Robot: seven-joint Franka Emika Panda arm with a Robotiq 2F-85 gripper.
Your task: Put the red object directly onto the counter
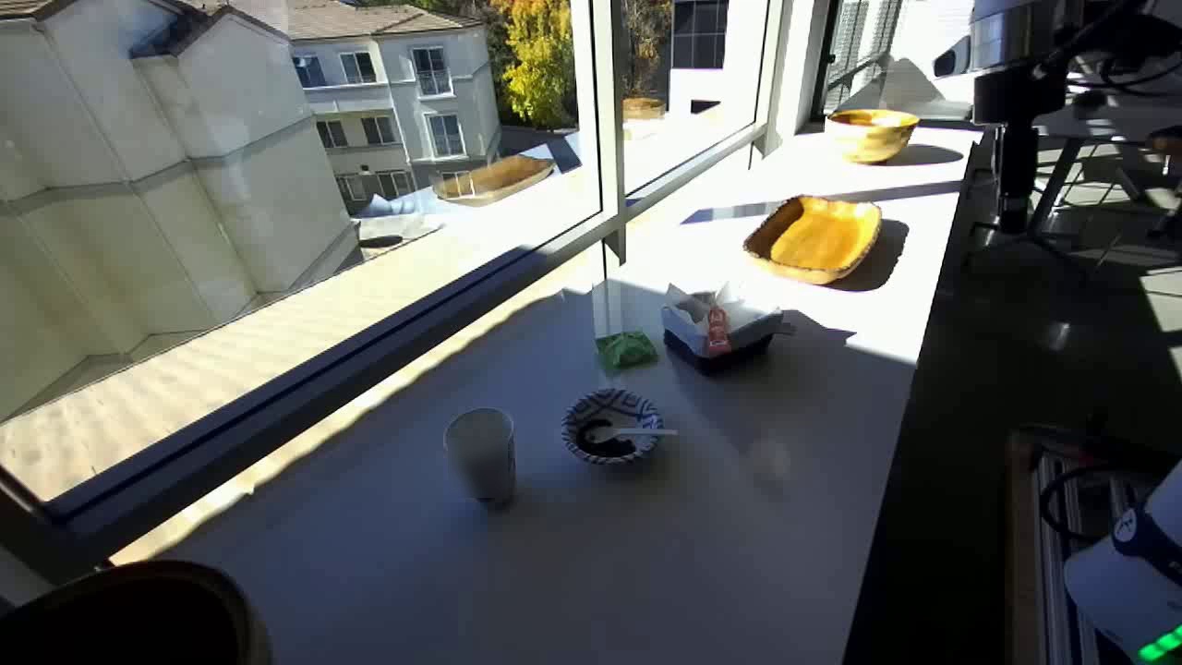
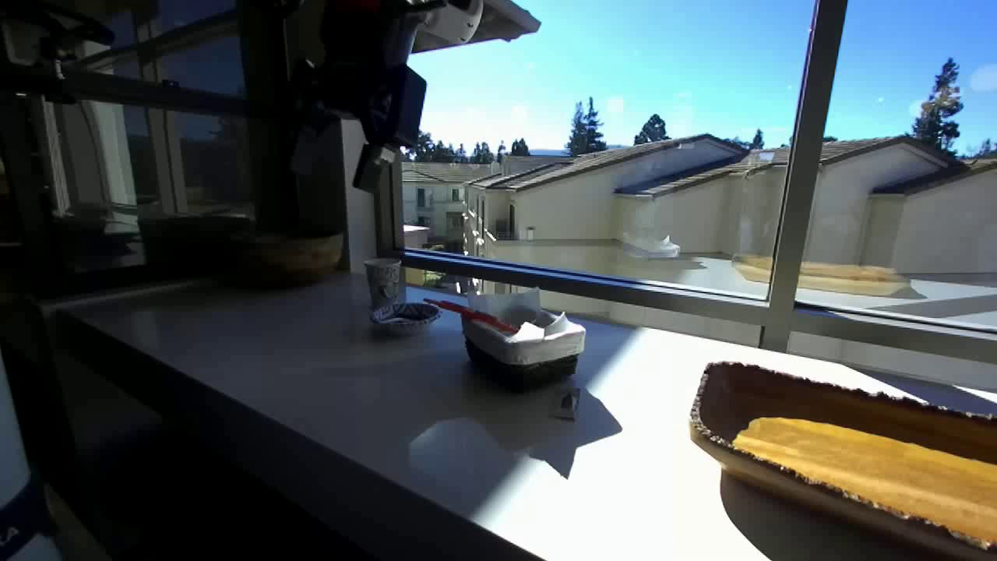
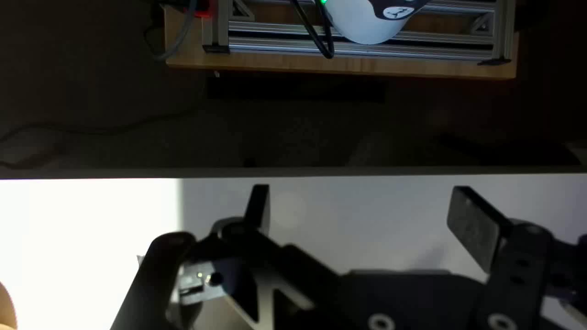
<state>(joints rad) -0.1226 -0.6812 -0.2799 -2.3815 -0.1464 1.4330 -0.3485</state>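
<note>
The red object (image 1: 717,330) is a small flat red piece resting in a small dark basket (image 1: 716,354) lined with white paper. In an exterior view the red object (image 2: 492,316) lies slanted across the basket's rim (image 2: 537,354). The counter (image 1: 739,554) is the long pale worktop along the window. My gripper (image 3: 362,220) is open and empty, with its fingers wide apart above the counter (image 3: 339,206) near its edge. It hangs well above the counter in both exterior views (image 1: 1013,217) (image 2: 370,167). The red object is out of view in the wrist view.
A white cup (image 1: 480,453), a patterned bowl (image 1: 605,459) with a white spoon (image 1: 642,431) and a green packet (image 1: 626,350) stand near the basket. An orange-yellow tray (image 1: 822,240) and a round bowl (image 1: 873,137) stand farther along. The window frame (image 2: 576,288) borders the counter.
</note>
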